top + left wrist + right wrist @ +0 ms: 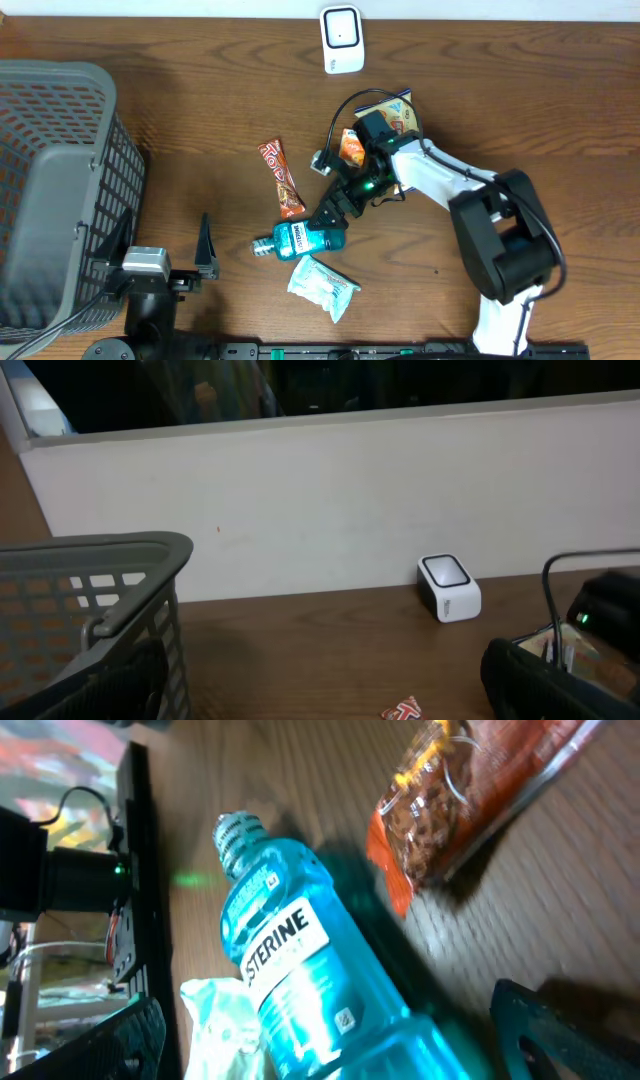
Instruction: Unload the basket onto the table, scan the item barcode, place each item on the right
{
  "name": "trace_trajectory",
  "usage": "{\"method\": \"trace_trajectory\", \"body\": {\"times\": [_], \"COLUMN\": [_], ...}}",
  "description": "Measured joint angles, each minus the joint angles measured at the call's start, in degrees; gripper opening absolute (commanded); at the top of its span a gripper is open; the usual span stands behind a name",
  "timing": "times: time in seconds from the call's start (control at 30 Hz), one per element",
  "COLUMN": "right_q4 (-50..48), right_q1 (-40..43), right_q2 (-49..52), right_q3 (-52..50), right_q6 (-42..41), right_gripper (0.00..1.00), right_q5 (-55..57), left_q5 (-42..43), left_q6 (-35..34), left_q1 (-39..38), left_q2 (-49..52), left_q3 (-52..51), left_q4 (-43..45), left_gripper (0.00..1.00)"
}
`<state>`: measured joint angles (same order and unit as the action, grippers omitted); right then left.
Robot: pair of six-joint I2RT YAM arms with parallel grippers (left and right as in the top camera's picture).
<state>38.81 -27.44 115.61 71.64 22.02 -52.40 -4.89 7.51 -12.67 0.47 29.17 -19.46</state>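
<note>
Grasp step: my right jaws gaped wide and empty over the bottle; next I needed to close on it.

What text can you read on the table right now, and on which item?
"LISTERINE": label of the blue mouthwash bottle.
Smaller print on that label: blurred.
Lettering on the red snack bar wrapper: too small to read.
Print on the pale green packet: unreadable.
On the white scanner: none visible.

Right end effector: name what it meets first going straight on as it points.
Likely the blue mouthwash bottle, lying on its side right ahead of the right end effector; the gap is unclear.
</note>
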Motion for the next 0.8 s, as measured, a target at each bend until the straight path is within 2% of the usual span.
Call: {"method": "trace_trajectory", "body": {"times": [0.07,0.17,0.23,0.27,0.47,0.8], "right_q4": [0.70,0.81,1.60,2.95,5.99,5.88], "right_q1": [-0.09,-0.85,-1.75,-2.51,-6.93,-19.82], "right_q2": [-2.34,-7.61,-10.84,-13.38,-16.48,-15.32], "right_q3": [0.00,0.00,0.22,0.42,0.63,0.63], "right_q6": [-1.62,-9.33,-18.18,-25.62,-53.07,-91.47], "right_gripper": [0.99,0.99,0.99,0.99,0.99,0.99], "right_q5": [2.54,9.92,14.38,16.85,19.50,31.71], "left_q5": [0.00,0.00,0.00,0.00,0.00,0.00], "left_q6": [0.00,0.00,0.00,0.00,0.00,0.00], "left_q1": [0.00,0.00,0.00,0.00,0.00,0.00], "left_q2": [0.00,0.02,0.02,0.00,0.02,0.00], "left_q3": [0.00,0.00,0.00,0.00,0.00,0.00], "left_q4": [0.00,0.00,0.00,0.00,-0.02,-0.02], "left_gripper": [1.00,1.00,1.00,1.00,1.00,0.99]}}
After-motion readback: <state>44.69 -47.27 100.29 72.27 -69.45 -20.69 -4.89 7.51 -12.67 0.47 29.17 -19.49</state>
